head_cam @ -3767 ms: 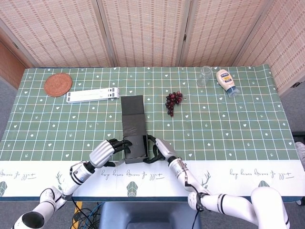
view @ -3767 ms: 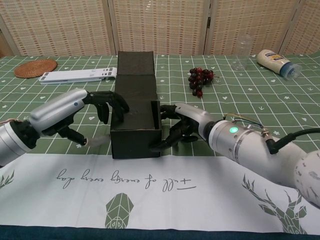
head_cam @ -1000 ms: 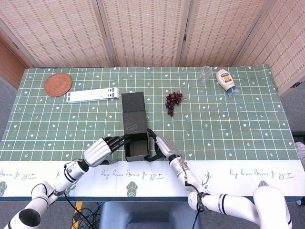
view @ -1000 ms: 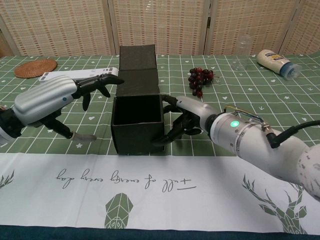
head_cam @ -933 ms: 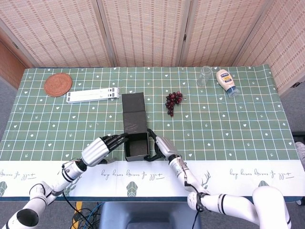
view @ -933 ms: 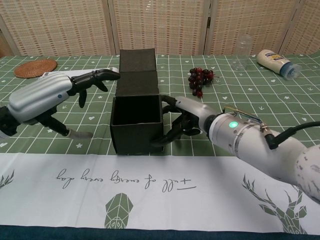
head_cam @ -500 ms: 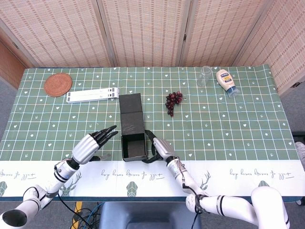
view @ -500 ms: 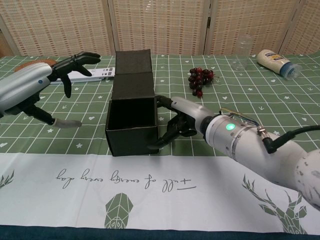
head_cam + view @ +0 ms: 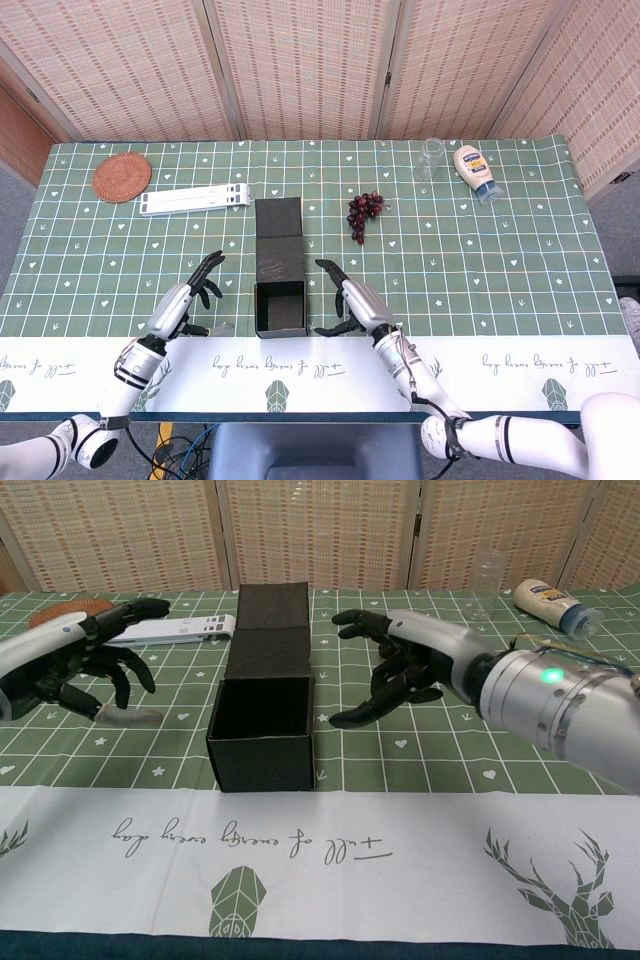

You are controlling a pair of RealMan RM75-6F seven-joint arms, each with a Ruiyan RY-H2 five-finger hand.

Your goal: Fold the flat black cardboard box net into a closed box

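Observation:
The black cardboard box (image 9: 281, 306) (image 9: 262, 734) stands near the table's front edge, its four walls up and its top open. Its lid flaps (image 9: 279, 240) (image 9: 268, 626) rise behind it. My left hand (image 9: 185, 300) (image 9: 75, 660) hovers left of the box, fingers spread, apart from it. To the right of the box is my right hand (image 9: 352, 299) (image 9: 405, 670), also spread and clear of the cardboard. Neither hand holds anything.
A bunch of dark grapes (image 9: 363, 213) lies right of the lid flaps. A white folding stand (image 9: 193, 200) and a woven coaster (image 9: 122, 177) sit at the back left. At the back right are a glass (image 9: 431, 158) and a mayonnaise bottle (image 9: 476, 172).
Both hands have let go of the box and drawn outward, the left to the left and the right to the right. The box stays standing with its top open.

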